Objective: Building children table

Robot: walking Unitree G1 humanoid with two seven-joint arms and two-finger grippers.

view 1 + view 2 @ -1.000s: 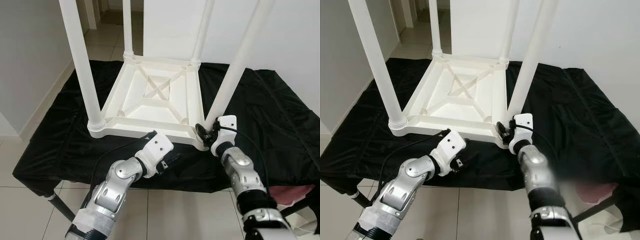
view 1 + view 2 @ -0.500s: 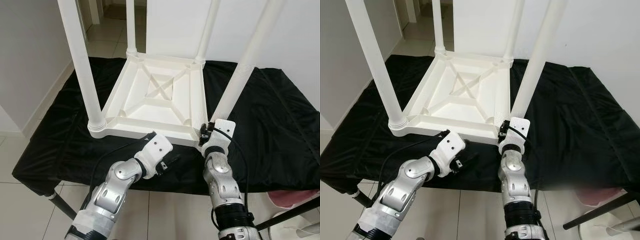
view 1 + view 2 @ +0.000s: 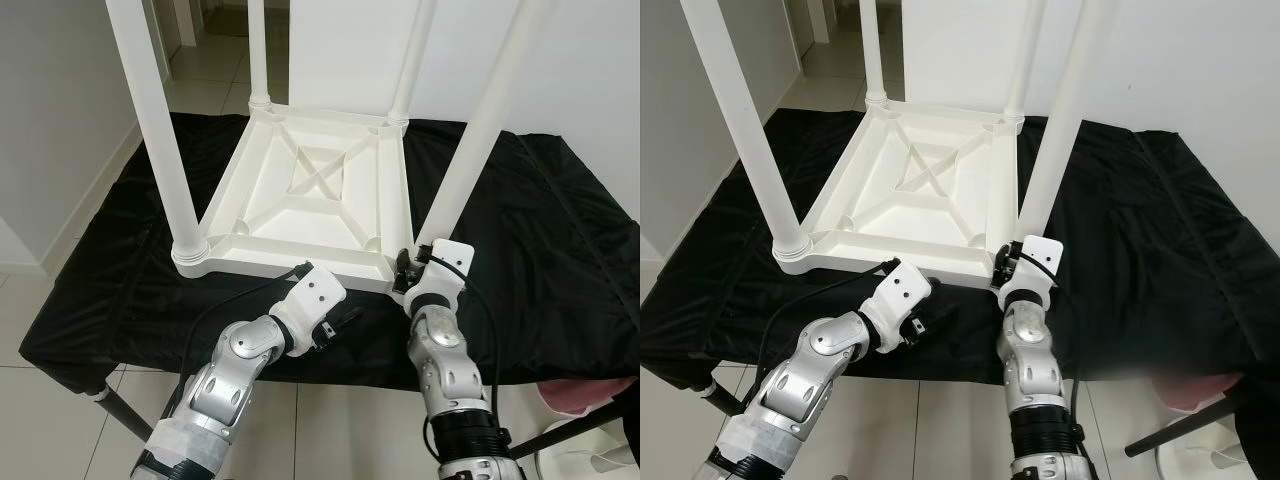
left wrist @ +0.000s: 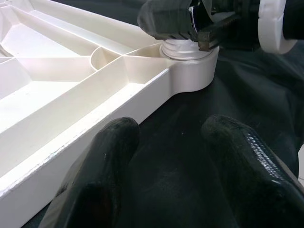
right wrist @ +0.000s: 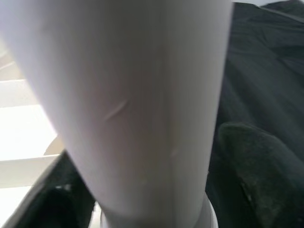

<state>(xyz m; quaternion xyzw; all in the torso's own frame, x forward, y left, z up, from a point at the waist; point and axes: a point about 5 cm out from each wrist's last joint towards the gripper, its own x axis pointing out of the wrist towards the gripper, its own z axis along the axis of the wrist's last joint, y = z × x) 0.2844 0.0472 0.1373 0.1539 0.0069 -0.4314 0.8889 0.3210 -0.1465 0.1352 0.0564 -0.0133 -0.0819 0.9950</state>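
A white children's table (image 3: 280, 262) lies upside down on a black cloth, with its legs pointing up. My right gripper (image 3: 408, 268) is shut on the near-right leg (image 3: 470, 150) just above its corner socket (image 4: 190, 71). In the right wrist view that leg (image 5: 137, 95) stands between the black fingers (image 5: 256, 161). My left gripper (image 3: 340, 322) rests open on the cloth beside the table's front rim, holding nothing. Its two fingers (image 4: 109, 156) point toward the same corner.
The near-left leg (image 3: 160, 140) and the two far legs (image 3: 258, 50) stand upright. The black cloth (image 3: 540, 230) covers a low stand with tiled floor (image 3: 60, 400) around it. A wall is close on the left. A pink object (image 3: 600, 385) lies at the lower right.
My right forearm has swung leftward under the corner while its gripper stayed at the leg's base. The left arm has kept its place. The camera shifted slightly.
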